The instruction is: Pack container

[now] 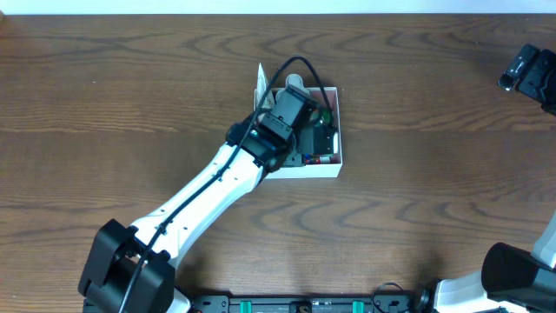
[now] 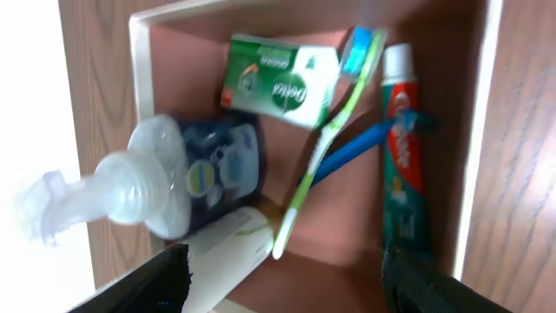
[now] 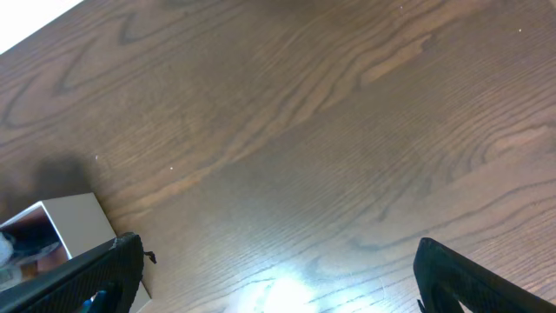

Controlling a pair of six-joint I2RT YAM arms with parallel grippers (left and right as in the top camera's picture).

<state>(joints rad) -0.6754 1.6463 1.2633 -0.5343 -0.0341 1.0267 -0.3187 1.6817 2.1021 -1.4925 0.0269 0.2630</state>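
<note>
Left claw (image 2: pixel 287 280) spread open over box (image 1: pixel 306 171) at frame centre; inside: bottle (image 2: pixel 187 174), soap (image 2: pixel 278 80), toothbrush (image 2: pixel 326 143), toothpaste (image 2: pixel 401 148). Right claw (image 3: pixel 278 271) spread open above tabletop (image 3: pixel 330 113).

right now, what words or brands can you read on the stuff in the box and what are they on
"Dettol": on the green soap box; the smaller print beside it is too blurred to read.
White lettering on the toothpaste tube: too blurred to read.
Label on the pump bottle: too blurred to read.
Nothing readable in the other views.
</note>
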